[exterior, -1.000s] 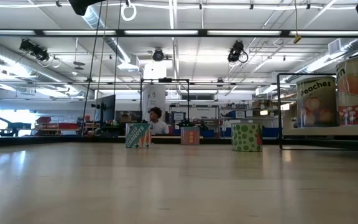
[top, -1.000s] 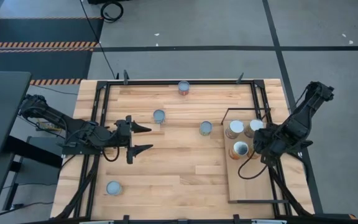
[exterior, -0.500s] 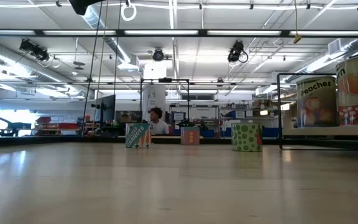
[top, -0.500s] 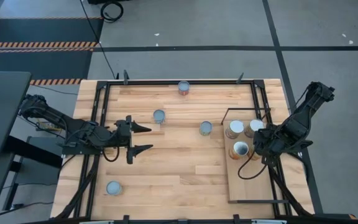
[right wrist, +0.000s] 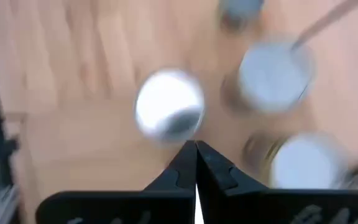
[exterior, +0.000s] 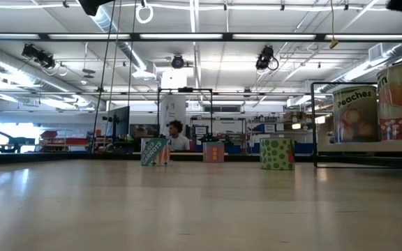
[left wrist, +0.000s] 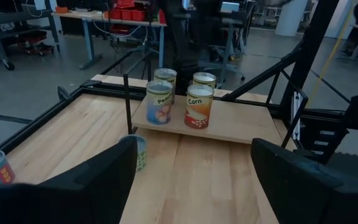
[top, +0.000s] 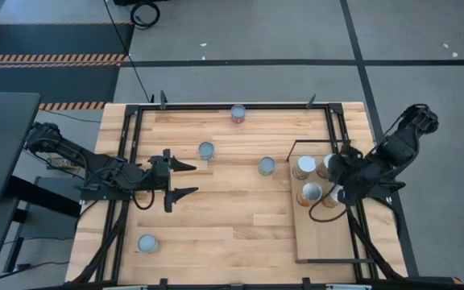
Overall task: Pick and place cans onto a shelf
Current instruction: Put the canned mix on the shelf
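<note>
From above, the shelf (top: 322,234) lies at the right side of the table (top: 224,217), with four cans standing at its far end: one (top: 304,166) beside another partly hidden under the right arm (top: 325,165), and two more (top: 312,192) just in front of them. The right pincer (top: 341,192) hangs over that cluster, its fingers pressed together on nothing (its own wrist view shows the two tips meeting above blurred silvery tops). Four more cans stand loose on the table: one near the far edge (top: 238,113), one left of centre (top: 206,150), one near the shelf (top: 267,165), and one in the near left corner (top: 147,242). The left pincer (top: 185,180) waits at the left, jaws spread wide and empty. The left wrist view gives the labels: a Peaches can (left wrist: 159,102) and a Corn can (left wrist: 199,106) at the shelf's edge, two others behind. The low view shows three loose cans far across the table, the shelf's wire frame (exterior: 315,125) at right, and a person (exterior: 176,136) in the room beyond
</note>
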{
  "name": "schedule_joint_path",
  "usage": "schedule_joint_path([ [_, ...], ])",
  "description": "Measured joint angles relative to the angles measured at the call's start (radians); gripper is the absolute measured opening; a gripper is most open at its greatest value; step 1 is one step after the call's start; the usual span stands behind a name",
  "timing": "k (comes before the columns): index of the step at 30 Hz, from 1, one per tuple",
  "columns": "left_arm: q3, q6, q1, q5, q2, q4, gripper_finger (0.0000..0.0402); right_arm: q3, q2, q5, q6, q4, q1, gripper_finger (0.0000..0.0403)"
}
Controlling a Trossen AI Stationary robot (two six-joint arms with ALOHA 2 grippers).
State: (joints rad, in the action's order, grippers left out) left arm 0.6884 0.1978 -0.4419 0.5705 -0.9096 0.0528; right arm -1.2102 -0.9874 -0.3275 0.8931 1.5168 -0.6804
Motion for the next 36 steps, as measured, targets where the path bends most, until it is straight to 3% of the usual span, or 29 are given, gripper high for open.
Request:
schedule_joint_path([
  [3, 0.000, 0.000, 0.000, 0.000, 0.000, 0.000, 0.0318, -0.076, -0.085, -0.081, -0.178, -0.041, 0.096, 0.0012],
  [6, 0.000, 0.000, 0.000, 0.000, 0.000, 0.000, 0.0318, -0.131, -0.186, -0.091, -0.391, -0.150, 0.216, 0.0037],
  [10, 0.000, 0.000, 0.000, 0.000, 0.000, 0.000, 0.0318, -0.170, -0.318, 0.028, -0.696, -0.337, 0.368, 0.0094],
  [14, 0.000, -0.001, 0.000, 0.000, 0.000, 0.000, 0.0318, -0.175, -0.440, 0.188, -0.874, -0.457, 0.497, 0.0165],
  [23, 0.000, -0.001, 0.000, 0.000, 0.000, 0.000, 0.0318, -0.174, -0.671, 0.264, -1.029, -0.493, 0.677, 0.0328],
  [27, 0.000, -0.001, 0.000, 0.000, 0.000, 0.000, 0.0318, -0.167, -0.726, 0.279, -1.059, -0.497, 0.743, 0.0380],
  [30, 0.000, -0.001, 0.000, 0.000, 0.000, 0.000, 0.0318, -0.137, -0.748, 0.314, -1.079, -0.516, 0.786, 0.0397],
  [36, 0.000, 0.000, 0.000, 0.000, 0.001, 0.000, 0.0318, -0.095, -0.779, 0.348, -1.115, -0.562, 0.842, 0.0392],
])
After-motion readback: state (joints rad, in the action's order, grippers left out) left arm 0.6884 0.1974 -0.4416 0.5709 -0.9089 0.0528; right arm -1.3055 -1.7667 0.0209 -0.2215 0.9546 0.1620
